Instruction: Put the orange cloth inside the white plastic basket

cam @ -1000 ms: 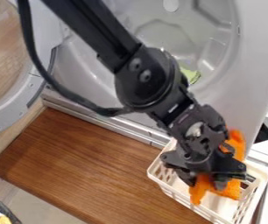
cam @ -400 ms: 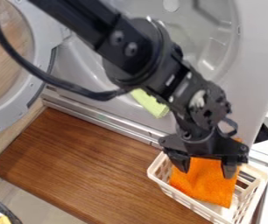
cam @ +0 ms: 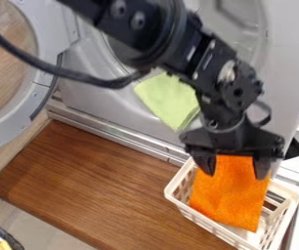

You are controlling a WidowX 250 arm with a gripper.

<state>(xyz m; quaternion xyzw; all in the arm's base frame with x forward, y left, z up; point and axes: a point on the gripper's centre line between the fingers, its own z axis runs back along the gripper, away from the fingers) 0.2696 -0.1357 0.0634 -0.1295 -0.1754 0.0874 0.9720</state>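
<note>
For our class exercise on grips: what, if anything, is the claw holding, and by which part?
Nothing appears held: the claw stands open, its fingers apart, and the orange cloth lying in the basket shows between them.

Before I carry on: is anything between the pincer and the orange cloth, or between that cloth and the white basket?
Nothing visible is. The open pincer is right at the upper end of the orange cloth, whose lower part lies within the basket. The green cloth lies off to one side.

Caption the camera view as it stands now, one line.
Gripper, fingers apart, above the orange cloth in the white plastic basket, beside a wooden board.
</note>
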